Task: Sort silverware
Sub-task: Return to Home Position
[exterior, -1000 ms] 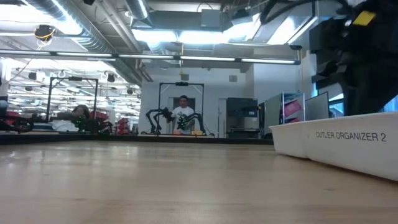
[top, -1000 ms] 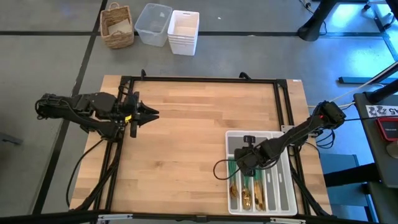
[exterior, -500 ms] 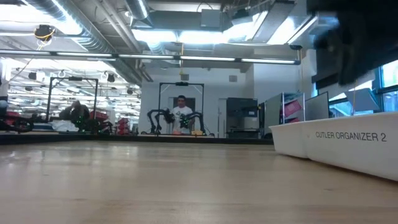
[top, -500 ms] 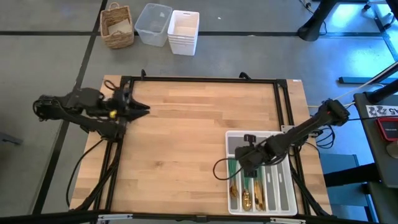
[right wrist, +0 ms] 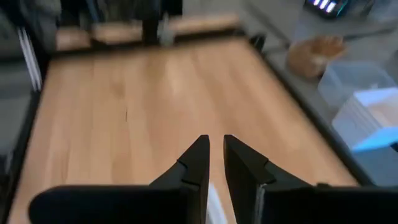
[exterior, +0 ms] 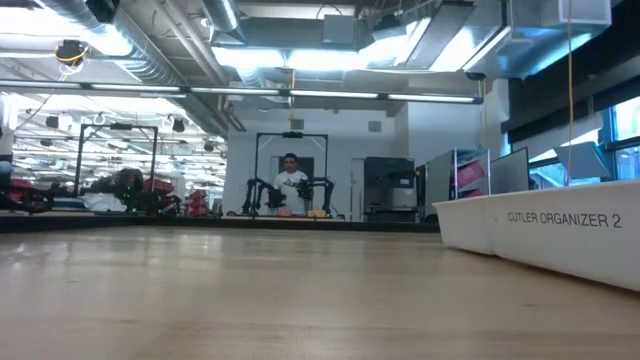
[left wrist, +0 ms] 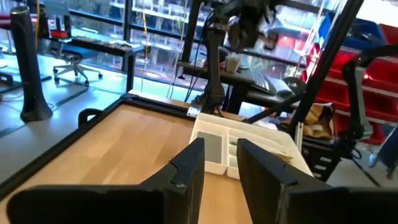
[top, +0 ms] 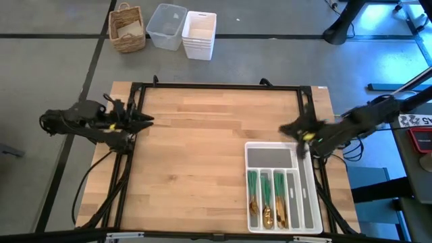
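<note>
Silverware (top: 270,196): slotted in tray (top: 247,169), lower right, apparently sorted. Left end effector (top: 145,119), left edge; right end effector (top: 287,128), above tray: both empty, slightly apart, right one still moving.

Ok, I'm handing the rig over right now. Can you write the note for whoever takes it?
Left gripper: empty, fingers slightly apart, at the table's left edge.
Right gripper: empty, fingers slightly apart, near the right edge, just past the tray's far end.
Silverware: lies in three of the tray's long slots, handles toward the far end. No loose pieces show on the table.
Done: sorting looks complete.
Left: probably only parking both arms; check the tray before stopping.
</note>
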Robot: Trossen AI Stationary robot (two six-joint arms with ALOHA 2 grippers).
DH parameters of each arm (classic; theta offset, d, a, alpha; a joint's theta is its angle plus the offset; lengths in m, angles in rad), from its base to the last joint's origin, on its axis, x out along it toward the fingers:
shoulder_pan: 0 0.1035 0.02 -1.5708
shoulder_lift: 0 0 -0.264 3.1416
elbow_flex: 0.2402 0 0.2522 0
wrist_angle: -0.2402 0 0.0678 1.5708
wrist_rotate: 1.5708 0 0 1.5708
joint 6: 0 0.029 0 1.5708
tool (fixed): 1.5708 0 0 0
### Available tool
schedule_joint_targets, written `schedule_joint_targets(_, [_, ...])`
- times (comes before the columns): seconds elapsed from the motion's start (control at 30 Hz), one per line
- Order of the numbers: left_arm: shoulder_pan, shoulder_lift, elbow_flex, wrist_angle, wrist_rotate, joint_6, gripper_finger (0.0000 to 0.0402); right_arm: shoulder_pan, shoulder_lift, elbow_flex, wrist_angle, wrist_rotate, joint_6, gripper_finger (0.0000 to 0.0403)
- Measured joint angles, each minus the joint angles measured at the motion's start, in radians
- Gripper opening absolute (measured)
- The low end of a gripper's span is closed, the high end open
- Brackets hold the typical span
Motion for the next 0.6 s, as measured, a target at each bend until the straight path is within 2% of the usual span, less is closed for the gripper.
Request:
schedule_joint_targets(0.13, [0.001,-0.058,-0.164,0.187,-0.007,0.005,0.0088,-0.001,-0.181,-0.055,0.073,0.098,-0.046,0.0051])
schedule_joint_targets(0.27, [0.001,-0.12,-0.322,0.427,-0.008,0.066,0.0088,-0.001,-0.366,-0.191,0.25,0.176,-0.119,0.0051])
schedule_joint_targets(0.43, [0.002,-0.23,-0.47,0.627,-0.021,0.123,0.0088,0.0,-0.57,-0.443,0.523,0.122,-0.224,0.0051])
schedule_joint_targets(0.6, [0.002,-0.34,-0.576,0.674,-0.048,0.1,0.0088,0.0,-0.746,-0.675,0.724,0.052,-0.235,0.0051])
